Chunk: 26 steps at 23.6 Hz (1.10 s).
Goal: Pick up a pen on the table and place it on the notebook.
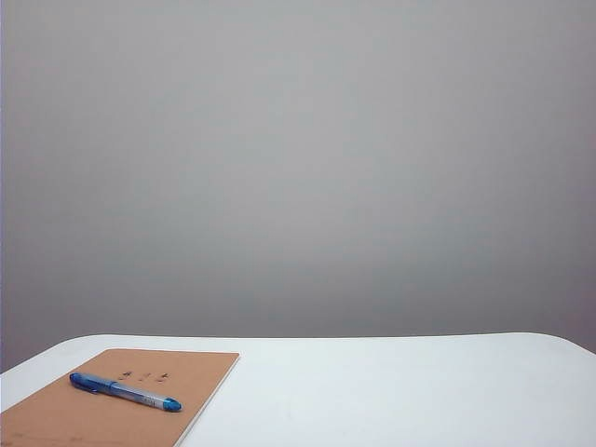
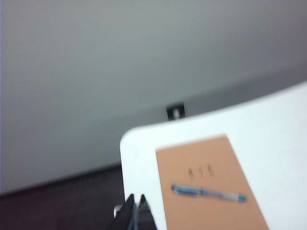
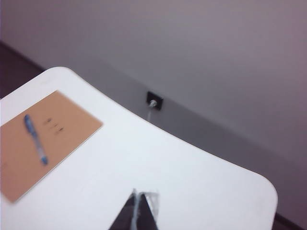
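The blue pen [image 1: 125,391] lay on the notebook [image 1: 112,410], clear of both clenched, empty claws: left gripper [image 2: 135,203], right gripper [image 3: 138,201]. Only a stray bump seemed likely to roll it off.

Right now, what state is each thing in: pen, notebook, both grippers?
pen: lying flat on the notebook cover, capped, not held.
notebook: closed, flat on the table near its left end.
left gripper: shut, empty, off the table's edge beside the notebook.
right gripper: shut, empty, up above bare tabletop, well clear of the notebook.
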Tool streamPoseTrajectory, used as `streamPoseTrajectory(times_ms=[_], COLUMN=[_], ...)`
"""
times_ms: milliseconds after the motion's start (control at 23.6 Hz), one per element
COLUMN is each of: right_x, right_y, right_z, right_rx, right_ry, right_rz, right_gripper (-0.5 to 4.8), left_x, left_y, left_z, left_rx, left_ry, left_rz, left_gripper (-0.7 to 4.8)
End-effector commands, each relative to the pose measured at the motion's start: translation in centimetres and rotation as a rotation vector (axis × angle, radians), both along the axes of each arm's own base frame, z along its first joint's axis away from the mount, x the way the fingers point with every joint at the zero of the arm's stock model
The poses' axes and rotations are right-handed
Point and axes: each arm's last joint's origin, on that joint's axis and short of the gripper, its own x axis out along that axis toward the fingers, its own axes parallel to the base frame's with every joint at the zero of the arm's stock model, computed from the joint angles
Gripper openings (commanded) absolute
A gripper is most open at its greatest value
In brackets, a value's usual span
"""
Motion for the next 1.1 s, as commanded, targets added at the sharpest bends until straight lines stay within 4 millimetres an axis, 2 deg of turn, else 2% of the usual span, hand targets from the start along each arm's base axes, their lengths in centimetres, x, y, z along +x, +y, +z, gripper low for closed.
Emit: streamPoseTrajectory(times_ms=[42,170,297,382,510,637,764,849,1104], right_x=[-1.3,-2.2,-2.6,-2.8,-2.3,-2.2,-3.3,-4.1,-6.0], right_y=[-2.3,-3.9,-5.4,-6.1,-7.4,-7.8,-7.9,-7.8,-7.9], right_z=[-1.0,-2.0,-3.2,-4.1,-6.7,-8.3,-10.9,-11.9,-13.3], right_rx=[0.104,0.167,0.201,0.237,0.332,0.342,0.361,0.374,0.445], right_ry=[-0.082,-0.12,-0.164,-0.183,-0.159,-0.158,-0.206,-0.236,-0.375], right_rz=[-0.069,-0.063,-0.085,-0.064,-0.066,-0.111,-0.212,-0.232,-0.351], right_gripper=[-0.06,-0.06,-0.06,-0.06,-0.06,-0.06,-0.06,-0.06,-0.06], left_x=[-0.5,-0.8,-0.8,-0.7,-0.3,0.1,0.8,0.9,0.8], left_y=[0.3,0.4,0.3,0.2,0.1,0.0,-0.1,-0.2,-0.1], left_z=[-2.9,-5.1,-6.3,-6.8,-6.6,-6.7,-7.9,-8.5,-10.6], left_rx=[-0.002,-0.034,-0.107,-0.108,-0.224,-0.242,-0.273,-0.29,-0.284], left_ry=[-0.021,-0.006,-0.029,-0.064,-0.13,-0.173,-0.219,-0.21,-0.2], left_rz=[0.04,0.034,0.002,-0.001,0.012,0.046,0.099,0.1,0.101], left_gripper=[-0.06,-0.05,-0.05,-0.05,-0.06,-0.05,-0.05,-0.06,-0.05])
